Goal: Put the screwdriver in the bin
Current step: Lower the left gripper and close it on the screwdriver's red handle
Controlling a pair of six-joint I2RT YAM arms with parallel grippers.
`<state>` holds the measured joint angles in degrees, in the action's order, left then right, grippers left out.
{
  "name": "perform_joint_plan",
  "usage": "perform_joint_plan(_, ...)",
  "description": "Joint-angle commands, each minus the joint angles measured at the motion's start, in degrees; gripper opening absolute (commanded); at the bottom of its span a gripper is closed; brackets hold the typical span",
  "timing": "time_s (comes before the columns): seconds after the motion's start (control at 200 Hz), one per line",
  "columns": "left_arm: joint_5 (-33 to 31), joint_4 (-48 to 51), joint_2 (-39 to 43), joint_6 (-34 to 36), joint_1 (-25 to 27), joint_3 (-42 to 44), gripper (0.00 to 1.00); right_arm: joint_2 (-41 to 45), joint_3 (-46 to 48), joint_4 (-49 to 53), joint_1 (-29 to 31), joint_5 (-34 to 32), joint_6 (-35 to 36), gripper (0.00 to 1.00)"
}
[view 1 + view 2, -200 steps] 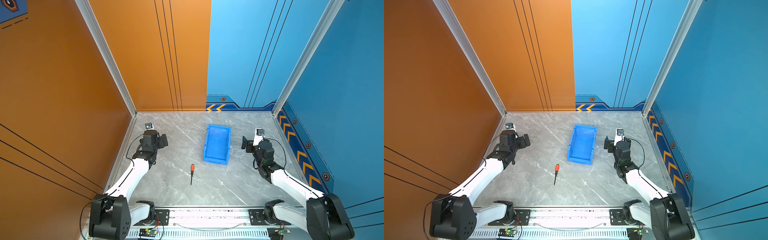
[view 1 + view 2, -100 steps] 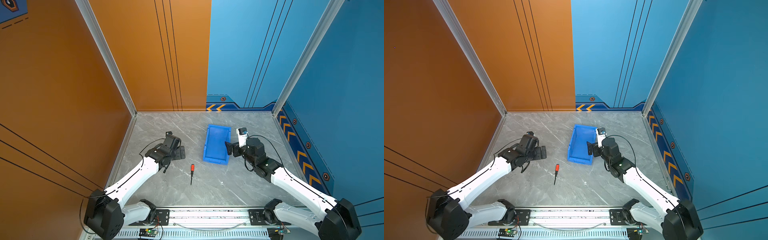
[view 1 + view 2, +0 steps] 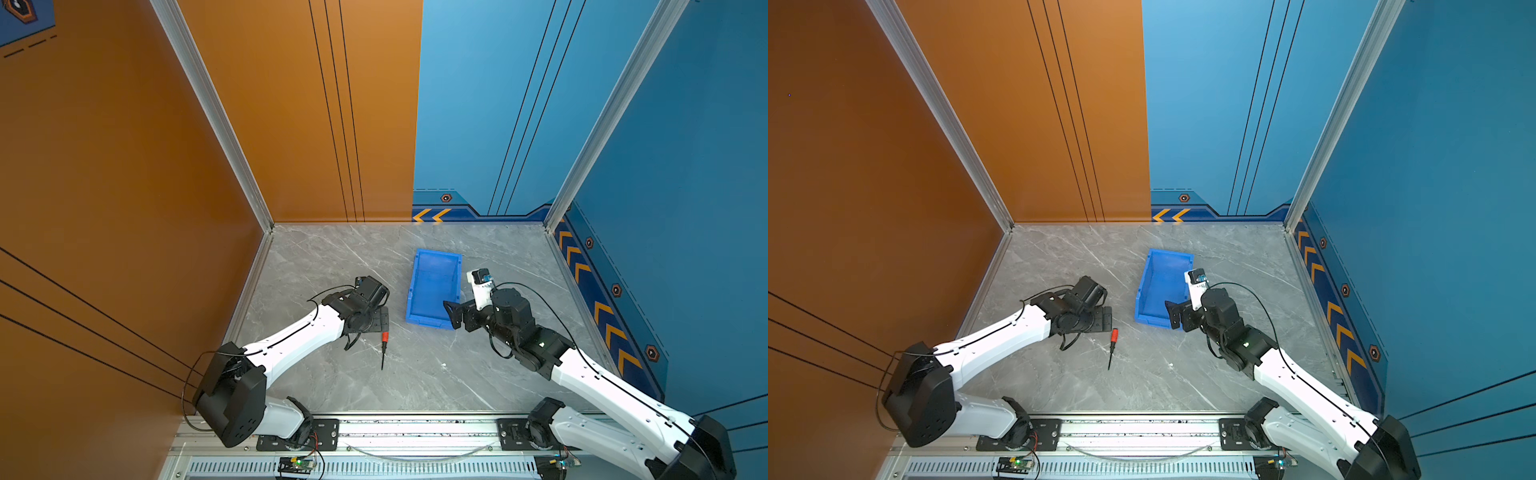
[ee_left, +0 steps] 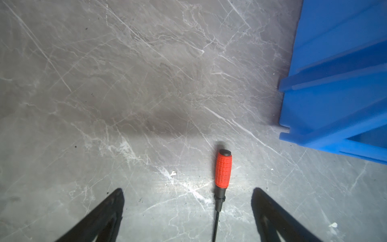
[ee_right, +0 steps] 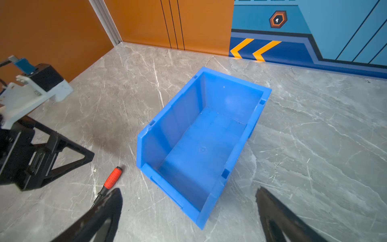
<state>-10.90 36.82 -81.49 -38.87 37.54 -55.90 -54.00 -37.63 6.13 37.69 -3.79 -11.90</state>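
The screwdriver [image 3: 385, 337] [image 3: 1113, 336] lies flat on the grey marble table, its red handle toward the bin and its thin shaft toward the front rail. My left gripper [image 3: 383, 320] [image 3: 1105, 320] hovers open just over the handle end. In the left wrist view the screwdriver [image 4: 223, 170] lies between the spread fingers of the left gripper [image 4: 187, 189], untouched. The blue bin [image 3: 432, 286] [image 3: 1163, 286] [image 5: 199, 146] stands empty to the right. My right gripper [image 3: 451, 316] [image 5: 188, 188] is open at the bin's low front corner, holding nothing.
Orange and blue walls [image 3: 332, 124] close the table at the back and both sides. A metal rail [image 3: 415, 428] with the arm bases runs along the front. In the left wrist view the bin's outer wall [image 4: 335, 83] stands close beside the screwdriver.
Both arms swung in from the table's sides toward the middle. My left gripper came over the screwdriver and my right gripper reached the bin's front. Screwdriver and bin have not moved.
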Motion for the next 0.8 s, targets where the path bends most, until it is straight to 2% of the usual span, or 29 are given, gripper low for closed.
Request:
perform_joint_plan(0.0, 2.4, 2.0, -2.7, -1.3, 0.5, -1.5, 0.91, 2.2, 2.1, 3.2, 1.5, 0.2, 0.3, 1.0)
perform_joint_plan(0.155, 2.9, 2.2, -6.0, -0.8, 1.9, -2.0, 0.87, 4.7, 4.2, 3.4, 3.9, -0.6, 0.5, 1.0)
perform_joint_plan(0.195, 2.7, 2.3, -7.1, -0.5, 2.5, -2.2, 0.82, 5.2, 4.6, 3.2, 4.1, -0.5, 0.2, 1.0)
perform_joint_plan(0.385, 2.9, 2.3, -13.2, -0.5, 4.8, -5.5, 0.76, 6.0, 6.1, 3.0, 4.1, -0.6, -1.0, 1.0)
perform_joint_plan(0.796, 2.1, 0.9, -21.5, -1.5, 6.7, -8.0, 0.52, 8.6, 7.5, 3.4, 3.1, -0.9, 0.0, 1.0)
